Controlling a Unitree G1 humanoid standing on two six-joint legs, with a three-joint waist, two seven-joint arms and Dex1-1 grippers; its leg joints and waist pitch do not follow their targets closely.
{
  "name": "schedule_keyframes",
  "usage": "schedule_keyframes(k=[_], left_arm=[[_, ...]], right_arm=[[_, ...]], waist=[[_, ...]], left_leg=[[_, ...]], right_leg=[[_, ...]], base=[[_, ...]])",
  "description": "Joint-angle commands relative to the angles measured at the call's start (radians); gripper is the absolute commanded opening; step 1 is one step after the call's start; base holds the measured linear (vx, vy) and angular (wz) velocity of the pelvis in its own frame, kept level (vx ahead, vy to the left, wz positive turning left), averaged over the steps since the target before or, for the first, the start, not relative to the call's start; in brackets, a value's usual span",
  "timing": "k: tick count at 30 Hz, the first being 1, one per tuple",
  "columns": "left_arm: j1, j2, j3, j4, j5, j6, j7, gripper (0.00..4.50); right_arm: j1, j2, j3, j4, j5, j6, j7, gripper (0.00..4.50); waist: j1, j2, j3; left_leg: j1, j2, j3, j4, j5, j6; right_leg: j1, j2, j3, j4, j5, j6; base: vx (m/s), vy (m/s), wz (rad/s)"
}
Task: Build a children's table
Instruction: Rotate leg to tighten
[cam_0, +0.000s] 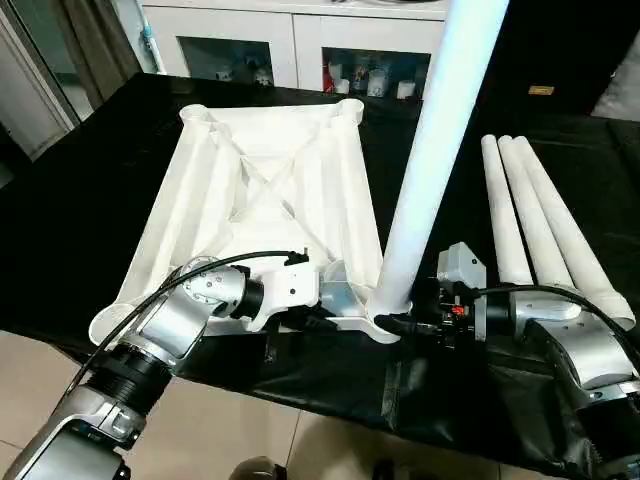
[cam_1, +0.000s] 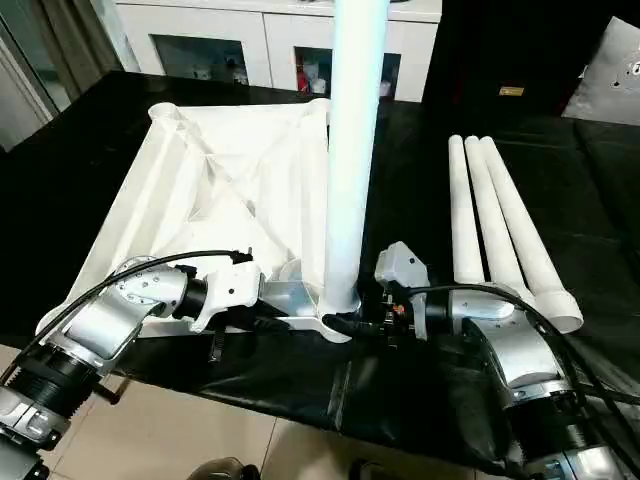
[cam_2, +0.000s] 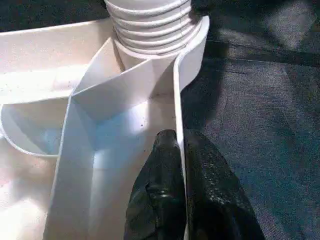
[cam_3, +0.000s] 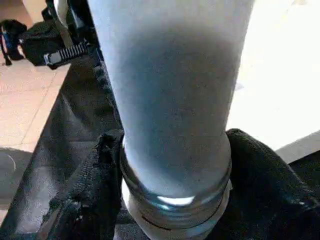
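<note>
The white plastic square table top (cam_0: 270, 190) lies upside down on the black-covered worktop (cam_0: 90, 200), ribbed underside up, its near edge close to the worktop's front. One long white cylindrical tube leg (cam_0: 430, 150) stands in the near corner socket (cam_0: 385, 318) on the robot's right, its long axis nearly upright with a slight lean away from the table top at its upper end. Three spare white tube legs (cam_0: 535, 225) lie side by side on the worktop to the right, pointing away from the robot, well apart from the top.

The right tool (cam_3: 175, 190) is clenched round the standing leg just above its threaded foot, one black finger on each side. The left tool (cam_2: 177, 190) pinches the thin upright rim wall of the table top beside that socket, a finger on either face.

The plastic looks light and stiff but smooth, so likely slippery under the pads. A low hold near the socket seems best for turning the leg; the rim wall is thin and may flex, so the bracing hold probably wants moderate force.
</note>
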Motion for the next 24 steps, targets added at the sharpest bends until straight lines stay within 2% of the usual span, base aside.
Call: schedule_keyframes(k=[1, 3, 4, 6, 7, 8, 10, 11, 12, 13, 15, 18, 19, 22, 24], left_arm=[[0.000, -0.018, -0.012, -0.035, -0.016, -0.010, -0.027, 0.00], [0.006, -0.028, 0.002, -0.039, -0.015, 0.011, 0.009, 0.00], [0.012, -0.051, 0.022, -0.041, -0.011, 0.054, 0.072, 0.00], [0.014, -0.070, 0.036, -0.041, -0.009, 0.081, 0.116, 0.00], [0.018, -0.109, 0.062, -0.045, -0.002, 0.143, 0.205, 0.00], [0.019, -0.128, 0.073, -0.048, 0.000, 0.169, 0.244, 0.00], [0.018, -0.153, 0.087, -0.051, 0.004, 0.206, 0.295, 0.00], [0.011, -0.214, 0.115, -0.051, 0.011, 0.273, 0.396, 0.00], [0.006, -0.241, 0.126, -0.053, 0.015, 0.304, 0.437, 0.00], [0.000, -0.271, 0.136, -0.053, 0.023, 0.331, 0.486, 0.00], [-0.006, -0.300, 0.144, -0.051, 0.032, 0.348, 0.530, 0.00], [-0.023, -0.359, 0.152, -0.047, 0.051, 0.374, 0.612, 0.00], [-0.026, -0.368, 0.153, -0.046, 0.054, 0.376, 0.621, 0.00], [-0.034, -0.373, 0.149, -0.048, 0.065, 0.376, 0.634, 0.00], [-0.034, -0.362, 0.148, -0.051, 0.074, 0.376, 0.629, 0.00]], right_arm=[[0.010, 0.025, -0.008, -0.038, 0.049, 0.030, -0.003, 2.77], [0.027, 0.042, -0.009, -0.069, 0.066, 0.057, -0.018, 2.74], [0.038, 0.067, -0.001, -0.086, 0.050, 0.089, -0.072, 2.73], [0.040, 0.087, 0.005, -0.083, 0.024, 0.098, -0.120, 2.72], [0.033, 0.140, 0.007, -0.062, -0.026, 0.119, -0.237, 2.72], [0.026, 0.165, 0.002, -0.050, -0.039, 0.133, -0.289, 2.72], [0.016, 0.198, -0.007, -0.036, -0.053, 0.156, -0.352, 2.72], [-0.012, 0.265, -0.032, -0.003, -0.069, 0.193, -0.471, 2.72], [-0.024, 0.293, -0.043, 0.009, -0.077, 0.207, -0.520, 2.72], [-0.038, 0.319, -0.053, 0.026, -0.086, 0.220, -0.570, 2.72], [-0.051, 0.340, -0.060, 0.042, -0.096, 0.226, -0.612, 2.72], [-0.076, 0.373, -0.066, 0.086, -0.135, 0.199, -0.690, 2.72], [-0.076, 0.373, -0.064, 0.091, -0.142, 0.187, -0.692, 3.28], [-0.066, 0.372, -0.070, 0.077, -0.147, 0.183, -0.696, 3.44], [-0.054, 0.362, -0.071, 0.059, -0.154, 0.175, -0.686, 3.77]], waist=[[0.001, -0.023, -0.086], [0.000, -0.020, -0.085], [0.000, -0.020, -0.085], [-0.004, -0.022, -0.081], [-0.007, -0.022, -0.078], [-0.014, -0.021, -0.073], [-0.026, -0.027, -0.071], [-0.036, -0.031, -0.068], [-0.048, -0.032, -0.066], [-0.049, -0.032, -0.066], [-0.055, -0.033, -0.067], [-0.059, -0.034, -0.073], [-0.059, -0.034, -0.073], [-0.056, -0.033, -0.076], [-0.055, -0.032, -0.077]], left_leg=[[-0.005, 0.052, -0.011, -0.052, 0.021, 0.173], [-0.006, 0.052, -0.010, -0.052, 0.024, 0.172], [-0.005, 0.053, -0.011, -0.052, 0.019, 0.169], [-0.004, 0.050, -0.011, -0.055, -0.002, 0.147], [-0.004, 0.050, -0.010, -0.057, -0.011, 0.138], [-0.003, 0.048, -0.010, -0.061, -0.033, 0.117], [-0.006, 0.040, -0.011, -0.064, -0.060, 0.090], [0.000, 0.040, -0.009, -0.065, -0.076, 0.080], [-0.002, 0.035, -0.009, -0.065, -0.084, 0.076], [0.001, 0.033, -0.009, -0.065, -0.084, 0.075], [0.001, 0.030, -0.008, -0.063, -0.076, 0.083], [-0.003, 0.034, -0.009, -0.061, -0.039, 0.111], [-0.004, 0.034, -0.009, -0.061, -0.033, 0.117], [-0.006, 0.036, -0.010, -0.058, 0.014, 0.157], [-0.007, 0.037, -0.010, -0.056, 0.027, 0.177]], right_leg=[[0.073, -0.087, 0.055, -0.049, -0.200, -0.181], [0.071, -0.085, 0.056, -0.050, -0.205, -0.176], [0.071, -0.086, 0.056, -0.051, -0.215, -0.172], [0.070, -0.086, 0.054, -0.059, -0.259, -0.163], [0.070, -0.087, 0.054, -0.060, -0.277, -0.159], [0.069, -0.085, 0.052, -0.069, -0.317, -0.152], [0.078, -0.086, 0.049, -0.075, -0.379, -0.121], [0.073, -0.084, 0.050, -0.080, -0.405, -0.108], [0.075, -0.084, 0.047, -0.085, -0.432, -0.101], [0.074, -0.083, 0.047, -0.088, -0.443, -0.095], [0.073, -0.081, 0.049, -0.091, -0.446, -0.085], [0.073, -0.080, 0.050, -0.081, -0.360, -0.101], [0.073, -0.080, 0.051, -0.079, -0.343, -0.107], [0.075, -0.080, 0.054, -0.065, -0.236, -0.142], [0.075, -0.082, 0.053, -0.063, -0.214, -0.154]], base=[[0.000, 0.000, 0.00], [0.000, 0.000, 0.00], [0.000, 0.000, 0.00], [0.000, 0.000, 0.00], [0.000, 0.000, 0.00], [0.000, 0.000, 0.00], [0.000, 0.000, 0.00], [0.000, 0.000, 0.00], [0.000, 0.000, 0.00], [0.000, 0.000, 0.00], [0.000, 0.000, 0.00], [0.000, 0.000, 0.00], [0.000, 0.000, 0.00], [0.000, 0.000, 0.00], [0.000, 0.000, 0.00]])
